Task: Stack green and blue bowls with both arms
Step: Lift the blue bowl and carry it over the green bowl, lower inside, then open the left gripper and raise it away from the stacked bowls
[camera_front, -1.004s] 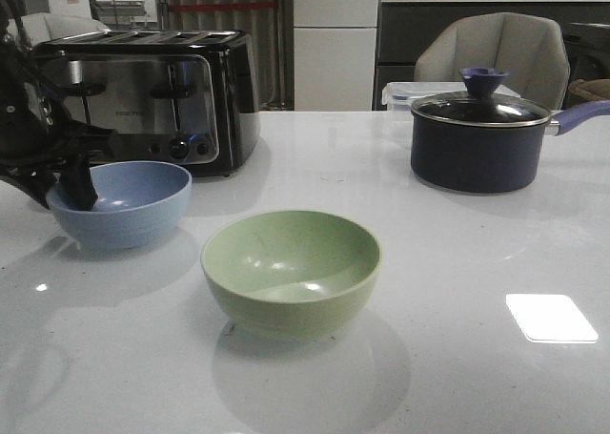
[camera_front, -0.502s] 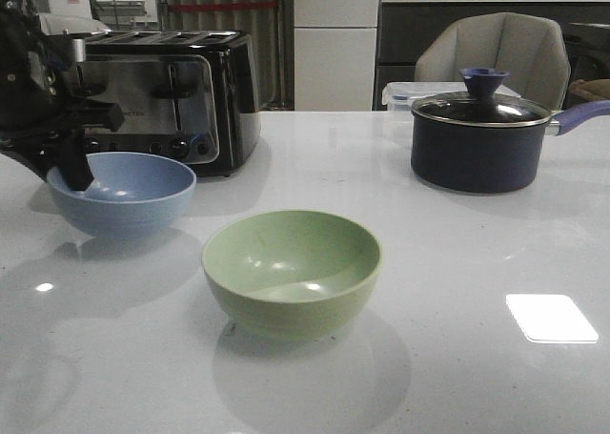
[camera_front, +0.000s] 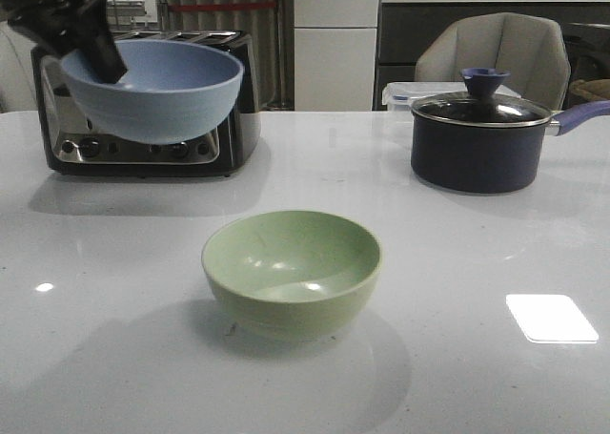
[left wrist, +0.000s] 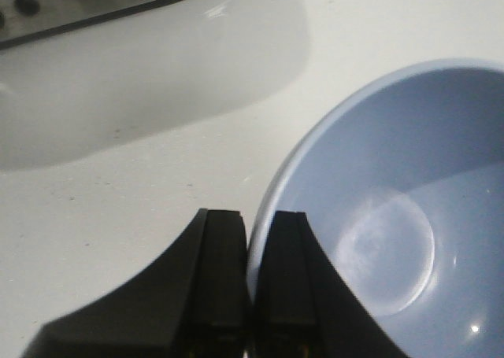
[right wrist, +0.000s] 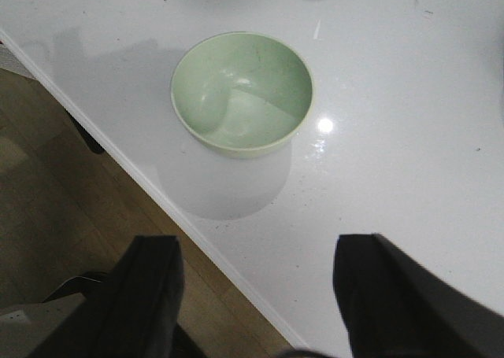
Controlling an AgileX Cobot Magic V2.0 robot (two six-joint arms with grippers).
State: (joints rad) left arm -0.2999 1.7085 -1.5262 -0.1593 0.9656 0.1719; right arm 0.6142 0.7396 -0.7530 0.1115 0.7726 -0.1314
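left gripper (camera_front: 95, 52) pinches the raised blue bowl (camera_front: 152, 89); green bowl (camera_front: 292, 272) rests below.

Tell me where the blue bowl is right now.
Front view, left side: the blue bowl hangs in the left gripper, lifted before the toaster.

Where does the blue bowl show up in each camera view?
Front view: blue bowl upper left, lifted in front of the toaster, its rim pinched by the left end effector.
Left wrist view: fills the right side.
Right wrist view: not in it.
Shared landmark: the toaster, whose knobs show in the left wrist view.
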